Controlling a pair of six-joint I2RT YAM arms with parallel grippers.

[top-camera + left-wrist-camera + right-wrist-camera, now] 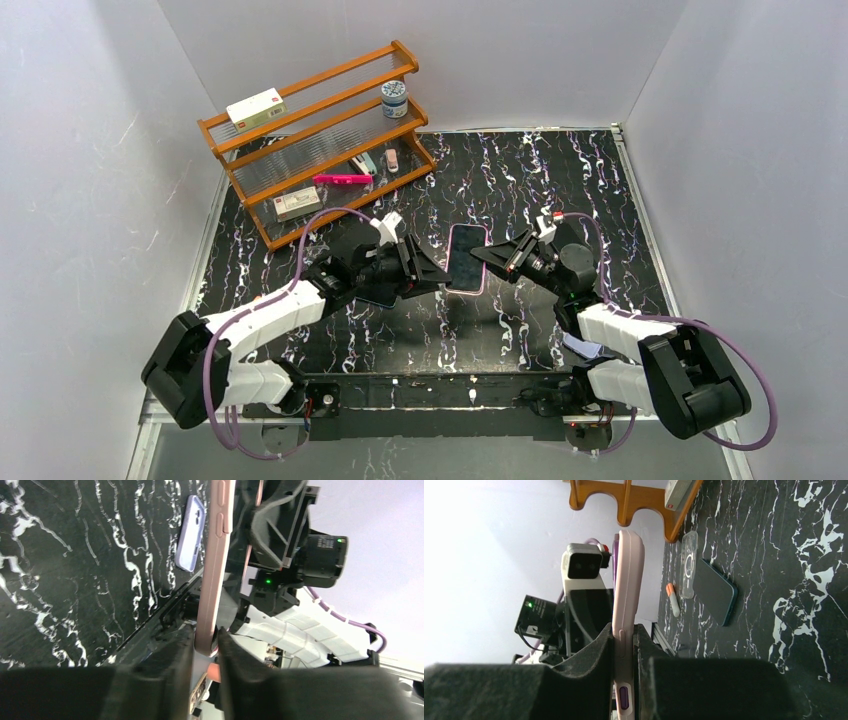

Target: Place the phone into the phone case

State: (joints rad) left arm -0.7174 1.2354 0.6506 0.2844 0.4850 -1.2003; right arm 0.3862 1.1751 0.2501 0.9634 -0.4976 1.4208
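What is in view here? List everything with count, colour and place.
pink phone: 1, pink with dark screen, gripped by the right arm mid-table
dark phone: 1, dark teal, flat under the left arm
clear case: 1, transparent, beside the dark phone
lavender case: 1, pale purple, flat by the right arm
orange-tipped stick: 1, white and orange, beside the clear case
rack: 1, brown wood, far left
cream box: 1, cream, top shelf
jar: 1, white and blue, middle shelf
marker: 1, pink, bottom shelf
grey box: 1, grey, bottom shelf
table: 1, black marbled, under everything
left end effector: 1, black, slightly open at the pink phone
right end effector: 1, black, shut on the pink phone
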